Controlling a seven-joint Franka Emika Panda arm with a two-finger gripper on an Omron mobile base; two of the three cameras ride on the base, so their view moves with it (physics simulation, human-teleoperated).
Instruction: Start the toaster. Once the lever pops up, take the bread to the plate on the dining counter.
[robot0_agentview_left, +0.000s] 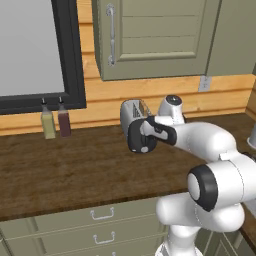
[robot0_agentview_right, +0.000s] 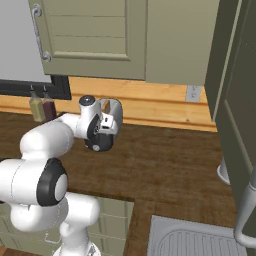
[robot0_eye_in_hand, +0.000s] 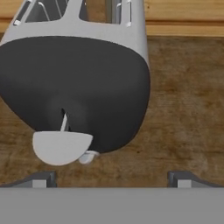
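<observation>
My gripper (robot0_eye_in_hand: 112, 178) is spread wide, holding nothing, fingertips (robot0_eye_in_hand: 40, 179) low and apart in the hand view. The toaster (robot0_eye_in_hand: 74, 83) sits on the wood countertop (robot0_agentview_left: 60, 170) by the wall, black end panel facing me. The lever (robot0_eye_in_hand: 61, 146) is left of my centerline, the small knob (robot0_eye_in_hand: 87, 157) just beside it. Risk: pressing straight in misses the lever, hits the knob, or shoves the light toaster back. Bread is discernible in one of the slots.
</observation>
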